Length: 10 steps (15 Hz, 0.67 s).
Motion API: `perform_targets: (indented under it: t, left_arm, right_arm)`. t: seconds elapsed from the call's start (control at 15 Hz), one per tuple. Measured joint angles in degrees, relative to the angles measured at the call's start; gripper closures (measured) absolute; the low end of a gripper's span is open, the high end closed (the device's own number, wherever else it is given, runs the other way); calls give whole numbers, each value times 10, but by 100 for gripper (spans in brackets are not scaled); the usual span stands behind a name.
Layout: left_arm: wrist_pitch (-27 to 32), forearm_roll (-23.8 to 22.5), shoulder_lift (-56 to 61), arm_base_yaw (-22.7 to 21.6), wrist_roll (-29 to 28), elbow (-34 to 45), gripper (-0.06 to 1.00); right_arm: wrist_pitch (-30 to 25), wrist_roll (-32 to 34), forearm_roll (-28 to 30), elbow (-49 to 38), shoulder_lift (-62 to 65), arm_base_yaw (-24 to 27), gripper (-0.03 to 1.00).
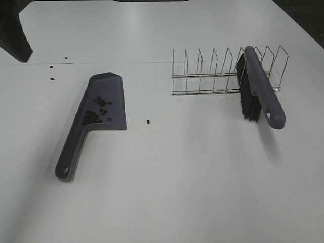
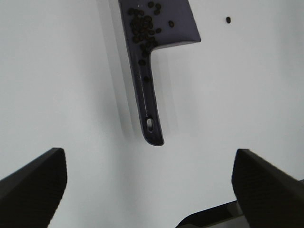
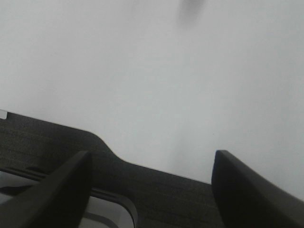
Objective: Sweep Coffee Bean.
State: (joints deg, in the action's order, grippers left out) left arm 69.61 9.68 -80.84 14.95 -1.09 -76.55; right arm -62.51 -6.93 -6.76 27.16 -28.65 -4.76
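**Both grippers open and empty; most beans already in the dustpan**

The left gripper (image 2: 149, 190) is spread wide and holds nothing, hanging over bare table with the dustpan handle ahead of it. The right gripper (image 3: 149, 190) is partly open and empty, at the table edge.

Seen from above, the purple-grey dustpan (image 1: 104, 93) lies flat at about 9 o'clock, holding a cluster of coffee beans (image 1: 96, 112) near its handle end. One stray bean (image 1: 148, 122) sits just beside the pan at 3 o'clock; a few more (image 1: 51, 79) lie at 10 o'clock. The brush (image 1: 258, 88) leans in a wire rack (image 1: 212, 76) at 2 o'clock.

Likely best: lift the brush by its handle, steady the pan, and sweep strays gently so nothing spills.
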Motion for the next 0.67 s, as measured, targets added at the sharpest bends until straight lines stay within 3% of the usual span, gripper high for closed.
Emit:
perform_targets:
  t: [0.13, 0.33, 0.47, 0.53, 0.67]
  left_arm:
    - [1, -2, 49, 0, 0, 29, 8]
    - [-2, -21, 158, 0, 1, 134, 8]
    - [-28, -28, 225, 0, 1, 198, 8]
    - [-81, -28, 316, 0, 1, 289, 8]
    - [-107, -29, 383, 0, 1, 346, 8]
  right_arm:
    - [-2, 0, 0, 0, 26, 0, 35]
    - [-3, 0, 0, 0, 74, 0, 35]
    - [-3, -1, 0, 0, 89, 0, 35]
    - [-3, -1, 0, -2, 105, 0, 35]
    - [-3, -1, -1, -2, 121, 0, 35]
